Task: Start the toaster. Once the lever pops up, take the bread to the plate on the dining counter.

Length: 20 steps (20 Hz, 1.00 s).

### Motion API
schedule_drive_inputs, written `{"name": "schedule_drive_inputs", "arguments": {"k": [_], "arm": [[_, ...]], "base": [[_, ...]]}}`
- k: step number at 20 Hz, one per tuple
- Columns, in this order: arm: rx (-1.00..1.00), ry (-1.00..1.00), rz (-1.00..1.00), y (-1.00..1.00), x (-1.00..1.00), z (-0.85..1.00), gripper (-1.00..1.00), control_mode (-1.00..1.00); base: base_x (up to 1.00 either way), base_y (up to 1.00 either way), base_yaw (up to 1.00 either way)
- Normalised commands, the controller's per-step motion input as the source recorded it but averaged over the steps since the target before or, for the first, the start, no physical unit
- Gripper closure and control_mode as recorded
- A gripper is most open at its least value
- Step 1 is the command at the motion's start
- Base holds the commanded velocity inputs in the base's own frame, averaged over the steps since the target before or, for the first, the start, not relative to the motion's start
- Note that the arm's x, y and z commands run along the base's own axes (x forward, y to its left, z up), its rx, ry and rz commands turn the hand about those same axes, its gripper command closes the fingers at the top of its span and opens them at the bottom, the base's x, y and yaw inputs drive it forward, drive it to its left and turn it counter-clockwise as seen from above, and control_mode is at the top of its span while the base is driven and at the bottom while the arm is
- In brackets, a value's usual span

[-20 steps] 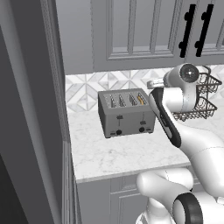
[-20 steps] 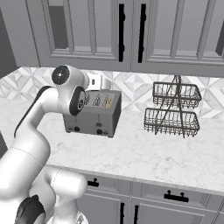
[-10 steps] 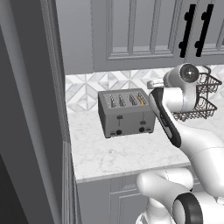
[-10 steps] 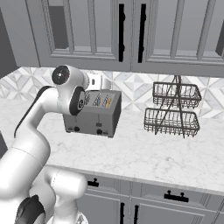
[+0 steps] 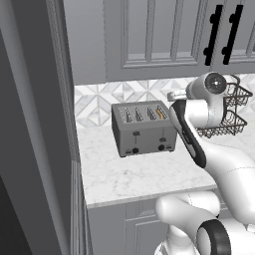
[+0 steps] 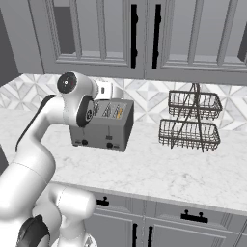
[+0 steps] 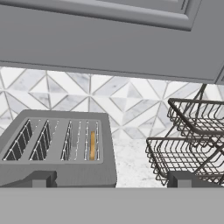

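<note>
A: Location of boxy grey-metal four-slot toaster (image 5: 143,128)?

B: Centre of left base view, on white marble-look table (image 5: 144,172), back toward the patterned tile wall (image 5: 97,102). Left of centre in right base view (image 6: 103,124), partly masked by the white arm (image 6: 46,125). Lower left of hand view (image 7: 57,151), seen from above and in front.

A: Front panel?

B: Two black round knobs (image 5: 135,150) low on the front, two black slide levers (image 5: 135,133) above them. Lever height: too small to judge.

A: Position of small pale yellow-tan bread slice (image 7: 92,145)?

B: Seated in the rightmost slot in hand view, top edge visible as a narrow orange-tan strip. Same slot in left base view (image 5: 160,112), at the end nearest the arm.

A: Gripper (image 7: 109,180) condition?

B: Released, jaws spread wide, nothing between them. Two dark fingertips (image 7: 40,179) at bottom of hand view, far apart, one over the toaster's near edge, the other toward the dark two-tier wire basket rack (image 7: 192,144). No contact with toaster discernible.

A: Other items?

B: Wire rack right of toaster, well apart, at right in right base view (image 6: 190,120). Grey panelled wall cabinets (image 6: 144,36) with black handles (image 6: 134,34) above.
</note>
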Motion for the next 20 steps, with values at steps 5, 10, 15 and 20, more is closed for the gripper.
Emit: {"name": "schedule_drive_inputs", "arguments": {"k": [5,10,15,20], "arm": [[0.00,0.00,0.00,0.00,0.00,0.00,-1.00,-1.00],[0.00,0.00,0.00,0.00,0.00,0.00,-1.00,-1.00],[0.00,0.00,0.00,0.00,0.00,0.00,-1.00,-1.00],[0.00,0.00,0.00,0.00,0.00,0.00,-1.00,-1.00]], "base": [[0.00,0.00,0.00],[0.00,0.00,0.00],[0.00,0.00,0.00],[0.00,0.00,0.00]]}}
